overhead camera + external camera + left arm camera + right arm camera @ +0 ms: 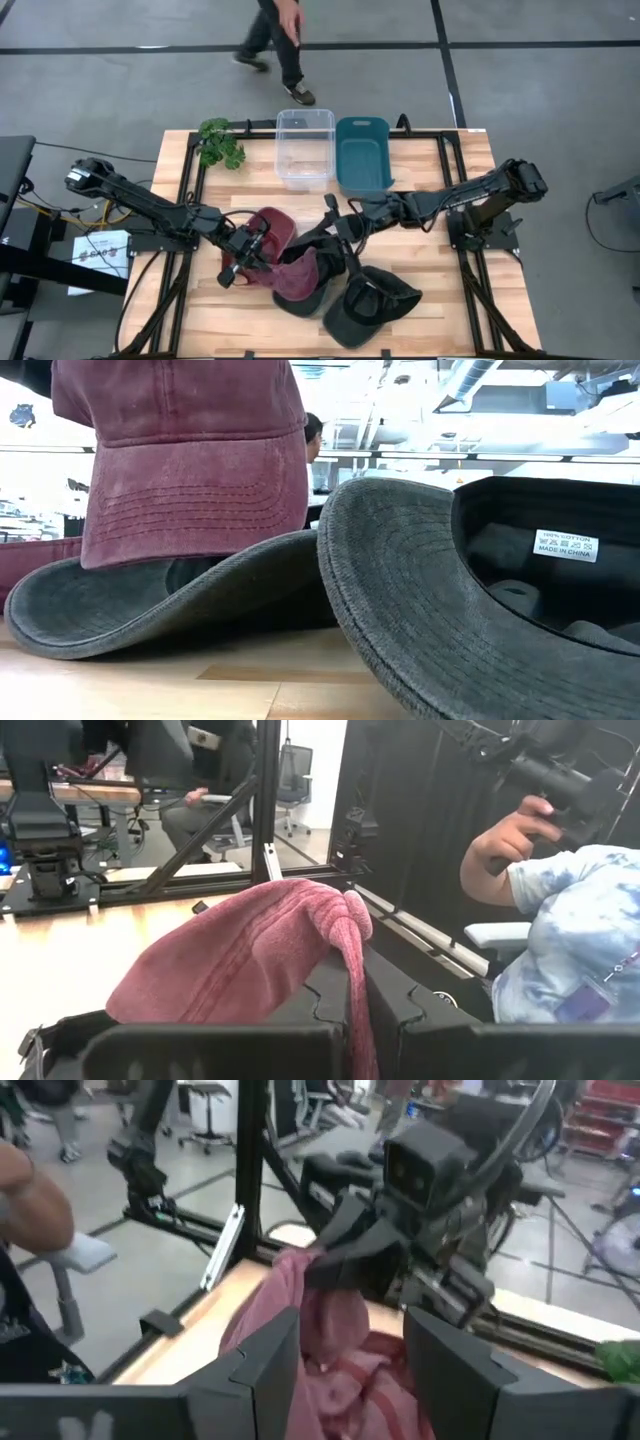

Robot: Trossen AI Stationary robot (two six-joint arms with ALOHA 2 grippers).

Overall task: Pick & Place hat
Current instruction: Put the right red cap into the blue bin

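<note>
From above, a maroon hat (268, 250) is seen lifted over the middle of the wooden table (420, 180), held by the left gripper (250, 245), whose jaws are closed on its fabric; the right gripper (335, 228) is placed just beside it on the other side, over a dark hat (310, 285), and a second dark hat (372, 300) is laid upside down nearer the front edge; a clear bin (305, 150) and a teal bin (362, 155) are set side by side at the back, with a green plant (220, 142) at the back left corner; a person's legs (275, 40) are seen on the floor beyond the table.

At table height, the maroon hat (190, 460) is seen hanging above the brim of one dark hat (150, 610), while the inside of the other dark hat (480, 600), with a white label (566, 546), fills the right.

From the left wrist, maroon cloth (250, 960) is pinched between the closed fingers (330, 1000); a person in a pale blue top (570, 940) is seated beyond.

From the right wrist, the fingers (265, 1355) are held apart, with the maroon hat (330, 1340) seen between them but not gripped; the left gripper (400, 1270) is seen clamped on the cloth.
</note>
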